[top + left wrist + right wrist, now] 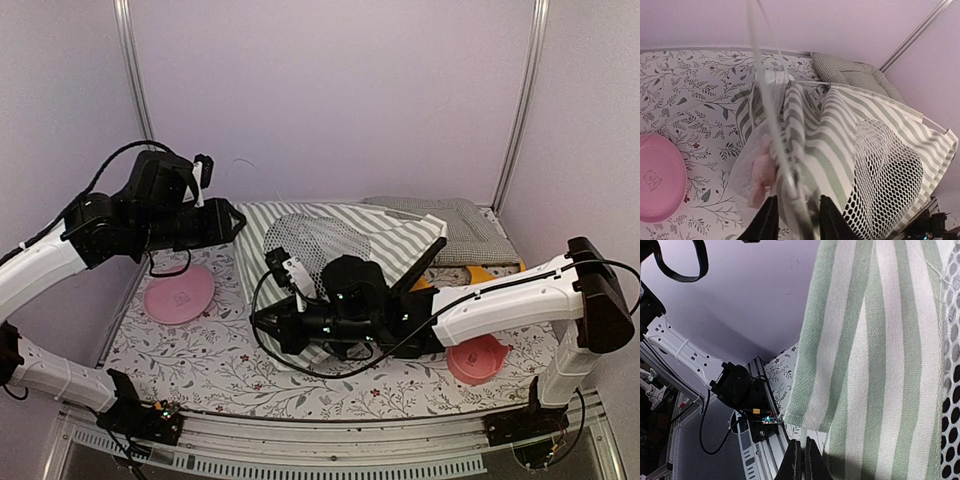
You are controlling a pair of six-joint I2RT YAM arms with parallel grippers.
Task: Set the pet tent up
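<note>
Top external view: a white floral-print table covering (200,355) spans the surface in front of both arm bases.
Tent: the grey-green and white striped fabric pet tent (395,240), with its white mesh door panel (320,240) facing up, is held partly raised above table centre and is not yet erected.
Long axis: it runs roughly left to right, from the left gripper's end toward the far right corner.
Cushion: a green-checked gingham cushion (455,222) lies in the far right corner, just beside the tent's right end.
Left gripper (238,222): it is raised at the tent's left end. In the left wrist view its fingers stand apart on either side of a bunch of striped fabric. Whether they press on it cannot be told.
Right gripper (260,318): it is raised at the tent's near edge, under the hem. In the right wrist view its fingers are pressed together. Whether anything is pinched between them cannot be told.
Nearer arm: both are at the tent. The left one meets the end of the long axis, so raising probably depends on it, with the right steadying the near edge.
Plates: a pink round plate (180,293) lies left of the tent, and a second pink plate (478,358) lies to the near right.
Pole: a thin white pole (766,95) rises past the left fingers, blurred.
</note>
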